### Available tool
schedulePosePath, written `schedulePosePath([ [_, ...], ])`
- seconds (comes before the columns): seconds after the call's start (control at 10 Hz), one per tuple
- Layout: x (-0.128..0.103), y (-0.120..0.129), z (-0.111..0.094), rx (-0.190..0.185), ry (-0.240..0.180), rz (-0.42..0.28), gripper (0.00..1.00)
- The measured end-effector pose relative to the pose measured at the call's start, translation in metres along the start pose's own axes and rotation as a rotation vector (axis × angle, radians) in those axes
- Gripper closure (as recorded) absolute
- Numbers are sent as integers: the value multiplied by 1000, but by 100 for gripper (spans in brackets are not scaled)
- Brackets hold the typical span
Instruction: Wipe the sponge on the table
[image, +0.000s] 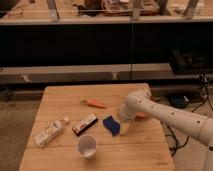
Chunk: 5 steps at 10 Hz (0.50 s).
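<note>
The dark blue sponge (111, 125) lies on the light wooden table (60, 97), right of centre and a little tilted. My gripper (123, 126) comes in from the right on a white arm and sits right against the sponge's right edge, low over the tabletop. The arm's thick white elbow (137, 100) rises just behind it. The contact between gripper and sponge is hidden by the gripper body.
A brown-and-white flat box (84, 124) lies left of the sponge and a clear cup (87, 146) stands in front of it. An orange stick (95, 104) lies behind it, a white bottle (48, 133) at the left edge. Dark shelving (100, 45) runs behind the table.
</note>
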Motion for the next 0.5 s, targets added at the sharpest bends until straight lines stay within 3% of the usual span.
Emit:
schedulePosePath([
  [0.5, -5, -1, -6, -60, -59, -63, 20],
])
